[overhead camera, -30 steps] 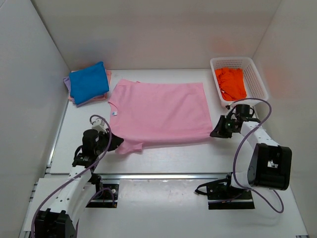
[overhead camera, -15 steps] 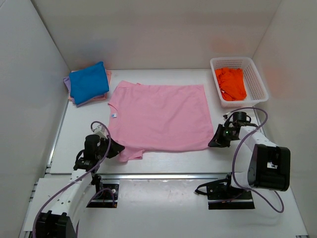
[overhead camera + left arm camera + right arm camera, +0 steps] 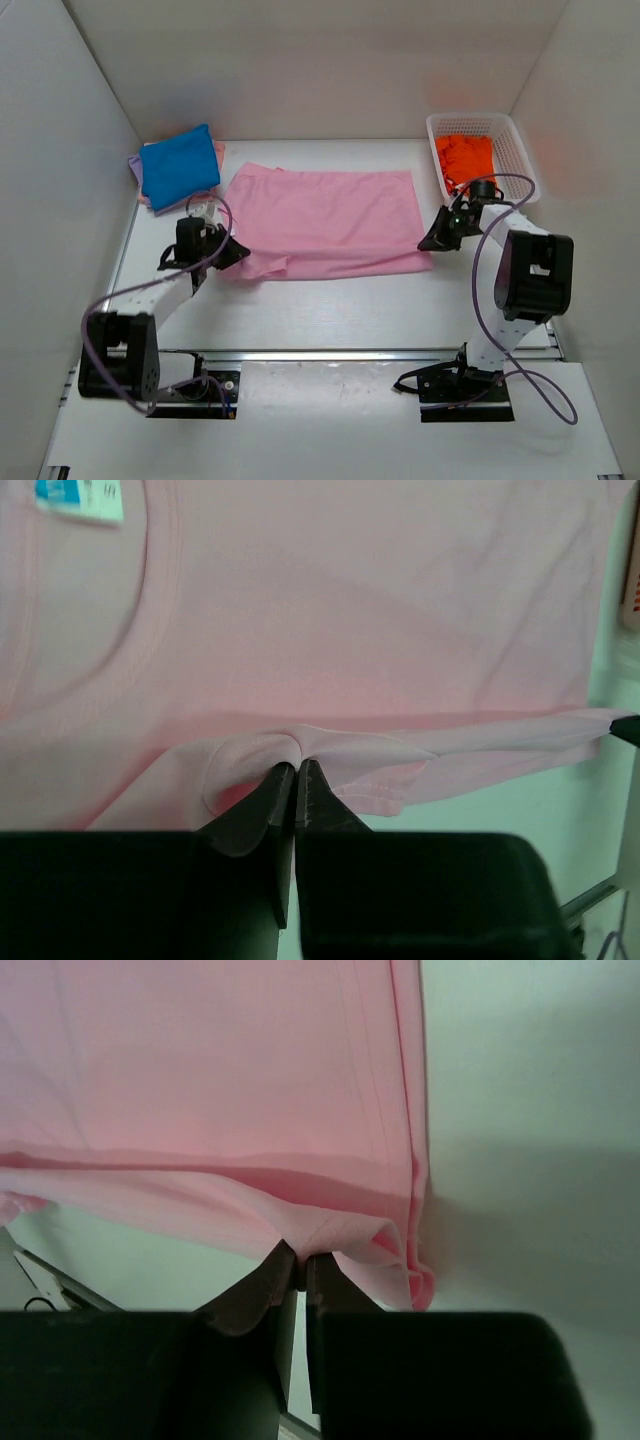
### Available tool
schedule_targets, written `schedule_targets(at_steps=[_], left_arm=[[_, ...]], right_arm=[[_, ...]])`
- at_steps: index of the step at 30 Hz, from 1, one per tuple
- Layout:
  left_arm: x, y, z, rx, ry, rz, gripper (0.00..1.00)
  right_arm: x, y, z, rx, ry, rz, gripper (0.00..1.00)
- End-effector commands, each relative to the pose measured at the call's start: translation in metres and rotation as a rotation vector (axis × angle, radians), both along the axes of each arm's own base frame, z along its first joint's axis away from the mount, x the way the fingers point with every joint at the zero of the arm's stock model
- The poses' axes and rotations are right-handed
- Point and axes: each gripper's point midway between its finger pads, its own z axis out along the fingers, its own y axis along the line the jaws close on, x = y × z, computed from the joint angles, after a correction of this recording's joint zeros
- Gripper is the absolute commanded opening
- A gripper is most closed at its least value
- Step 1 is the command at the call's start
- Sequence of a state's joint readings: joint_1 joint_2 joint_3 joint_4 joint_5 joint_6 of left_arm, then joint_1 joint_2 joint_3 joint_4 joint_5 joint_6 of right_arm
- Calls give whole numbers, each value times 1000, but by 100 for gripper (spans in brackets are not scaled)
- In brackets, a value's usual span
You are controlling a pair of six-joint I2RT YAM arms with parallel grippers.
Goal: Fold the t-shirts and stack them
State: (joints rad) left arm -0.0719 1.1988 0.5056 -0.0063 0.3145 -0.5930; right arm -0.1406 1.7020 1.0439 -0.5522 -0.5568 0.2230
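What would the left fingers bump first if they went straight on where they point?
The left fingers pinch the light pink fabric t-shirt; they would probably first meet more of that shirt, lying flat just ahead.

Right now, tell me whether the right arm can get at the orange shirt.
Probably, once it lets go: the right end effector is shut on the pink t-shirt. The orange t-shirt lies in the open basket just beyond.

Overhead rear overview; two close wrist views along their fingers (image 3: 250,820), all sharing the pink t-shirt (image 3: 330,215).
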Motion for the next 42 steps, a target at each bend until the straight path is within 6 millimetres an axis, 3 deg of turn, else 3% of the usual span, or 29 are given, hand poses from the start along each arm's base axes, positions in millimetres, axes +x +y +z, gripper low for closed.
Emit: schedule_targets(at_steps=[1, 2, 3, 5, 6, 7, 9, 12, 17, 23, 28, 31, 34, 40, 42], left_arm=[[51, 7, 21, 22, -103, 17, 14], [59, 6, 24, 16, -121, 15, 24], [67, 9, 22, 10, -118, 21, 25], [91, 10, 41, -5, -161, 31, 29], [96, 14, 37, -11, -142, 42, 35], [104, 15, 49, -20, -162, 47, 38], [110, 18, 58, -22, -186, 55, 38], [100, 15, 54, -35, -180, 54, 46], [75, 8, 44, 8, -151, 17, 46], [59, -6, 11, 122, -95, 13, 43], [51, -7, -30, 256, 34, -19, 44], [34, -1, -56, 347, 146, -34, 47], [16, -3, -73, 367, 201, -67, 48], [-14, -15, -72, 308, 261, -131, 48], [-33, -18, -78, 319, 304, -174, 49]], right_arm=[[45, -6, 19, 12, -80, -13, 4], [52, -8, 20, 8, -89, -18, 6], [63, -8, 25, 9, -107, -22, 11], [76, -9, 29, 1, -132, -21, 22], [80, -9, 35, -5, -152, -18, 25], [84, -7, 38, -9, -170, -15, 27], [85, -5, 44, -13, -188, -18, 31], [83, -5, 51, -38, -221, -19, 32], [69, 1, 54, -112, -267, -6, 31], [53, 33, 27, -113, -227, 41, 1], [46, 57, -5, -137, -158, 97, 0], [39, 58, -23, -186, -95, 90, 0], [23, 61, -33, -208, -48, 91, 0], [-23, 63, -50, -191, 49, 89, 0], [-40, 66, -52, -200, 64, 106, 0]])
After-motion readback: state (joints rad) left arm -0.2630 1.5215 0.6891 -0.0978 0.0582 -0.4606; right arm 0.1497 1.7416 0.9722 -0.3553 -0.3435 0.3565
